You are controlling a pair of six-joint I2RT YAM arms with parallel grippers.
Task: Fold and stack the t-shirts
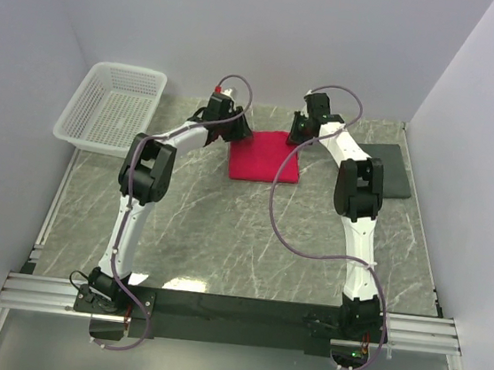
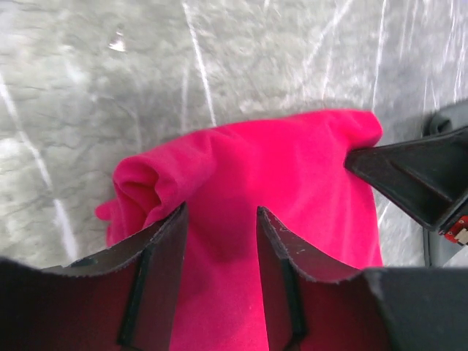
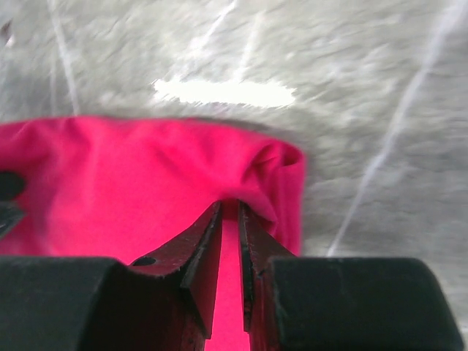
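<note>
Fingers point(image 3: 199, 252) of the right gripper point(image 3: 229, 208), nearly together, pinch the far edge of the folded crimson t-shirt point(image 3: 131, 183) on the marbled table point(image 3: 351, 88). The left gripper point(image 2: 219, 213) straddles the fabric half apart, grip unclear.

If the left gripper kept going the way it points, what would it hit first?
The red t-shirt: its fabric lies between the fingers of the left gripper, probably with the table right beneath.

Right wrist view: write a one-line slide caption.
Right gripper pinching a fold of the red t-shirt on the marbled table.
</note>
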